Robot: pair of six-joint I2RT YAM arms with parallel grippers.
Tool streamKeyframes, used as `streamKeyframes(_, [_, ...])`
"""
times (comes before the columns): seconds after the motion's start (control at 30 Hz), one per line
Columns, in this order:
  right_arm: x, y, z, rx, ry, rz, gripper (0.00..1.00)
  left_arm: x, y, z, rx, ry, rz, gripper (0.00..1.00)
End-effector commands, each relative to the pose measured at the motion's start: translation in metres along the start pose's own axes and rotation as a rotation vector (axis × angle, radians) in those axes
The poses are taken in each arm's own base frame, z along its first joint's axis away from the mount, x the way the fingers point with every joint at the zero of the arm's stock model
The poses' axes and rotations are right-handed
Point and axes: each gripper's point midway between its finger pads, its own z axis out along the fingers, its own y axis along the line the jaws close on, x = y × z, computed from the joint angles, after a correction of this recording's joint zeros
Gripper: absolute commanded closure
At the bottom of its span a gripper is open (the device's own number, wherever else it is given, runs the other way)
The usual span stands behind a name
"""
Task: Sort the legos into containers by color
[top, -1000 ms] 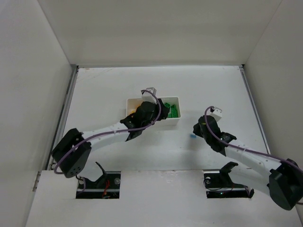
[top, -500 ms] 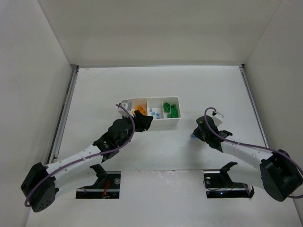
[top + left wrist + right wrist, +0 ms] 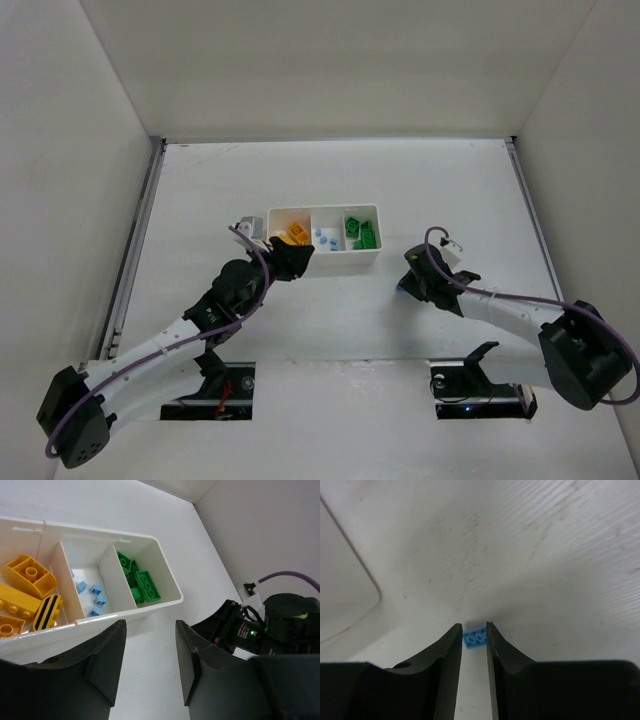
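A single pale blue lego brick [image 3: 476, 637] lies flat on the white table [image 3: 520, 555], studs up, well apart from the tray and to its right. The right gripper [image 3: 473, 627] is down over it, its fingers [image 3: 447, 655] standing one on each side of the brick with a gap about as wide as the brick itself. Whether the pads are pressing on it or only flanking it cannot be told from the wrist view.

The brick looks like hard, stiff, very light plastic with smooth sides. It should not deform, but it is likely to skid on the table or squirt out of a skewed pinch. The best hold seems to be across its two flat side faces, low and centred, so it does not twist.

The white tray [image 3: 150, 609] holds yellow bricks [image 3: 25, 575] in its left compartment, small pale blue bricks [image 3: 95, 600] in the middle one and green bricks [image 3: 140, 580] in the right one. The middle compartment is therefore probably where this brick belongs.

The left gripper [image 3: 150, 630] hangs just beside the tray's near wall, partly open, with nothing between its fingers.
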Motion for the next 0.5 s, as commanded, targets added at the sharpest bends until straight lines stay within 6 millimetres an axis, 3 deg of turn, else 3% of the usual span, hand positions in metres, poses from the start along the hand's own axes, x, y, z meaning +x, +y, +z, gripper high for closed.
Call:
streamKeyframes(0.0, [0.017,0.036,-0.005,-0.100,0.075,0.045,0.69,-0.015,-0.005,-0.004,0.034,-0.057,-0.018,0.59])
streamKeyframes(0.27, [0.039,0.084,-0.022,-0.230,0.104,0.039,0.68,-0.015,-0.001,-0.003,0.020,-0.057,-0.014,0.59])
streamKeyframes(0.4, [0.036,0.113,-0.042,-0.324,0.100,0.035,0.66,-0.017,0.002,-0.003,0.010,-0.065,-0.004,0.60])
streamKeyframes(0.47, [0.029,0.117,-0.051,-0.352,0.081,0.010,0.62,-0.019,0.005,-0.003,0.002,-0.072,-0.003,0.60])
